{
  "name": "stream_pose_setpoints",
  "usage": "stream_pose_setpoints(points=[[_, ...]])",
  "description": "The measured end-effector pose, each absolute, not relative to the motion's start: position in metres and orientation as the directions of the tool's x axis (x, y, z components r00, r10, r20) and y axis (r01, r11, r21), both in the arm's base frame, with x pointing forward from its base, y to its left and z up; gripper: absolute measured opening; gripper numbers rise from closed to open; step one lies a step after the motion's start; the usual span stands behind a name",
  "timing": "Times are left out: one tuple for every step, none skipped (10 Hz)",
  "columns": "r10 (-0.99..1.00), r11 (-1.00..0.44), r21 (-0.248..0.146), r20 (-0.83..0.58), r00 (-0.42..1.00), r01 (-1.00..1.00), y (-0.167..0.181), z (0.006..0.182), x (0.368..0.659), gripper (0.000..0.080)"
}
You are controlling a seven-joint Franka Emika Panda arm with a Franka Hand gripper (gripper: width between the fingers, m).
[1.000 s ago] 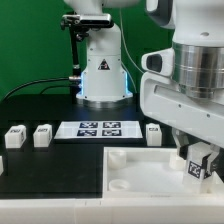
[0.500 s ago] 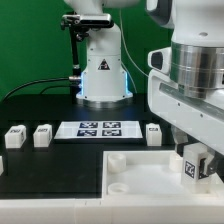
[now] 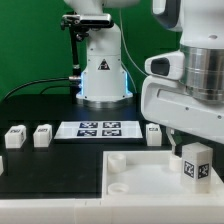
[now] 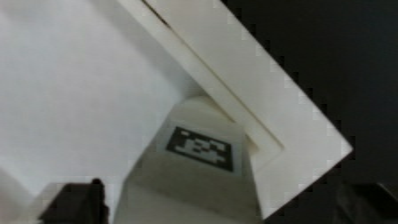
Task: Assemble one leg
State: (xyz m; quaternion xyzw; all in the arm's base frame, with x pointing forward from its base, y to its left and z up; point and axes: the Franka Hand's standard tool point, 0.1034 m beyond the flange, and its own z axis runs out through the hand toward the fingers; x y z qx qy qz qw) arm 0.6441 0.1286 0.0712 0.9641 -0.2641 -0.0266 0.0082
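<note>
The leg [image 3: 195,164] is seen standing upright on the large white board [image 3: 140,170], at the near corner of the worktop on the exterior view's right, its tagged face turned toward the exterior camera. Its long axis is judged to run vertically, in line with the descent axis of the arm. The gripper itself is partly hidden behind the bulky wrist housing [image 3: 185,95] in the exterior view; in the wrist view only two dark fingertips [image 4: 75,200] are made out at the frame edge, standing well apart with the leg [image 4: 196,165] between and beyond them, no pad seen touching it. The fingers are therefore taken to be spread, with the leg not gripped. The leg is judged to lie directly below the hand, so the coming move would be a turn of the hand around the leg at about the same height. Whether the foot of the leg is seated in a corner socket cannot be told, the base being cut off by the frame in the wrist view. Three further legs [image 3: 42,134] are noted along the far edge, beside the marker board [image 3: 97,128], untouched
</note>
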Motion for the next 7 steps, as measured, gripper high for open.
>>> stream_pose_setpoints(points=[[-0.388,-0.922,0.026,-0.050,0.920,-0.387,0.129,0.071,0.644,0.0649],[-0.282,-0.959,0.032,-0.047,0.958,-0.281,0.130,0.071,0.644,0.0649],[-0.140,-0.990,0.034,-0.048,0.989,-0.138,0.129,0.071,0.644,0.0649],[-0.014,-1.000,0.027,-0.052,0.999,-0.012,0.124,0.071,0.645,0.0649],[0.102,-0.994,0.025,-0.054,0.993,0.103,0.118,0.072,0.646,0.0649],[0.191,-0.981,0.026,-0.056,0.980,0.193,0.116,0.072,0.647,0.0649],[0.243,-0.969,0.025,-0.058,0.968,0.244,0.117,0.072,0.646,0.0649]])
